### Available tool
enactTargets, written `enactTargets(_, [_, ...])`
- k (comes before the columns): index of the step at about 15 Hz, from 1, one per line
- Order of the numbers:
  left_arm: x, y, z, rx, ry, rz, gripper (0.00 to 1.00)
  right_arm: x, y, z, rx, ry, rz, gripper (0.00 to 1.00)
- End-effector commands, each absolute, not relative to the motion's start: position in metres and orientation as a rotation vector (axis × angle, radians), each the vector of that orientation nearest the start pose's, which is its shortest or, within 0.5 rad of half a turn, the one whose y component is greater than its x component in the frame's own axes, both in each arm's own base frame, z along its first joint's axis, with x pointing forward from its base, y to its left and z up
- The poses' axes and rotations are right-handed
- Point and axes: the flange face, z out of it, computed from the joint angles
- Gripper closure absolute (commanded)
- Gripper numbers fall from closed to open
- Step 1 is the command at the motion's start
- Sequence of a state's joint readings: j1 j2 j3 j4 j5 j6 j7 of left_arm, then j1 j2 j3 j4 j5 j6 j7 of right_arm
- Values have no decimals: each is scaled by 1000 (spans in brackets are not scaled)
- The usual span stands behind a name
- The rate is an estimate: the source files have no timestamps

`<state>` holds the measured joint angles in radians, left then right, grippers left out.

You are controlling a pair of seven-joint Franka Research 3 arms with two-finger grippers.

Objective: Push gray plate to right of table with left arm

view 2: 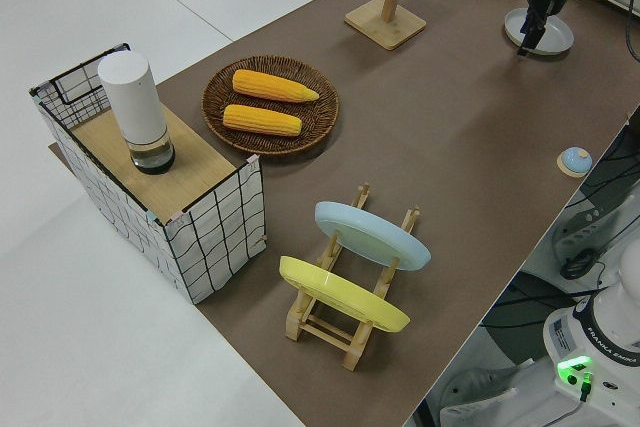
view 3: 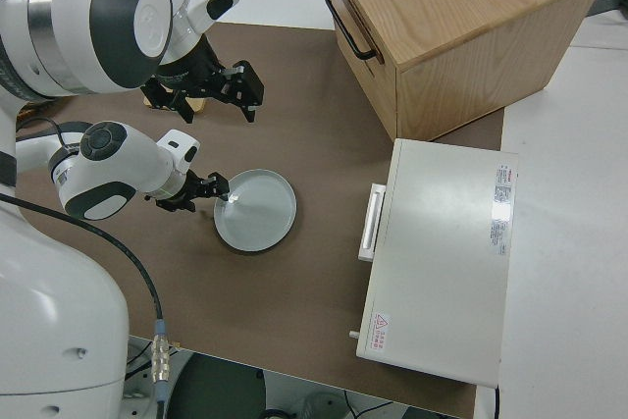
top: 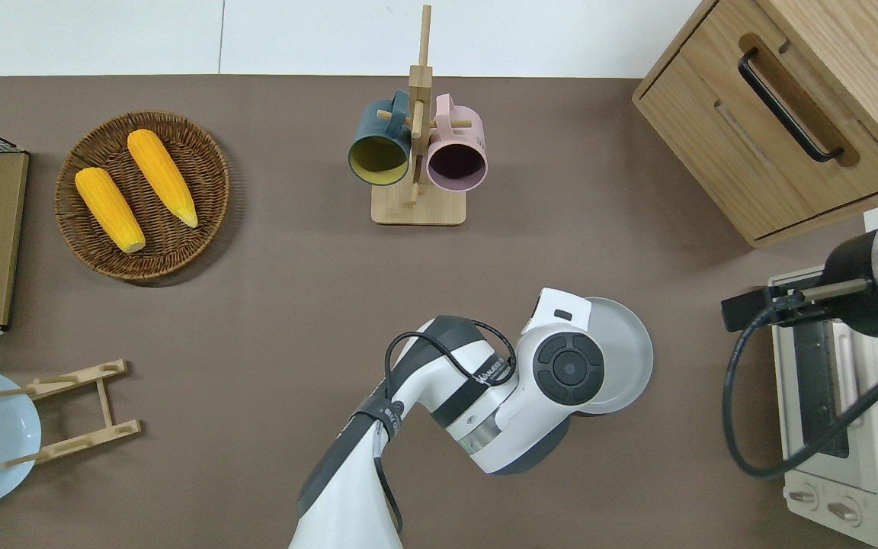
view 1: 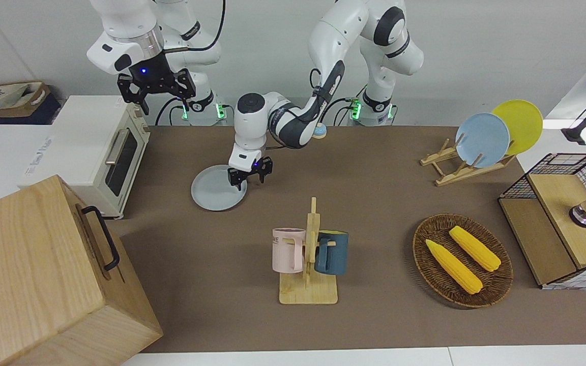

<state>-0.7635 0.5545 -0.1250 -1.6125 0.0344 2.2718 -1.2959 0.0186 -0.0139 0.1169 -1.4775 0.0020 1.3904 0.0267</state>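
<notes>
The left arm's black gripper [view 1: 248, 176], its 2 fingers spread apart, seems to touch the rim of the small pale gray round plate [view 1: 215, 192], which lies flat on the matte brown table [view 1: 374, 203] near the white toaster oven [view 1: 100, 152]. The right arm is parked.

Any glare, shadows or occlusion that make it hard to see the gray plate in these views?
Front view: gray plate evenly lit, with a soft shadow on the table. Overhead view: the left arm hides part of the plate and the left gripper. Right side view: a faint sheen on the plate, nothing washed out.
</notes>
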Motion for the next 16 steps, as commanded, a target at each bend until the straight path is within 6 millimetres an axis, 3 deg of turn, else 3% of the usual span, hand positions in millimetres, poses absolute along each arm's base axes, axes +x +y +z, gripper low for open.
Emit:
enactTargets(1, [462, -534, 337, -3186, -644, -67, 2, 524, 70, 664, -3131, -161, 121, 17])
enactTargets(6, [515, -455, 391, -3147, -546, -34, 2, 524, 71, 664, -3131, -161, 121, 17])
enactTargets(11, [545, -370, 449, -3041, -500, 81, 0, 524, 70, 664, -3131, -161, 121, 17])
enactTargets(13, [561, -310, 482, -3012, -531, 124, 0, 524, 70, 664, -3131, -159, 121, 17])
enactTargets(16, [569, -244, 523, -3023, -465, 138, 0, 524, 70, 664, -3131, -159, 121, 17])
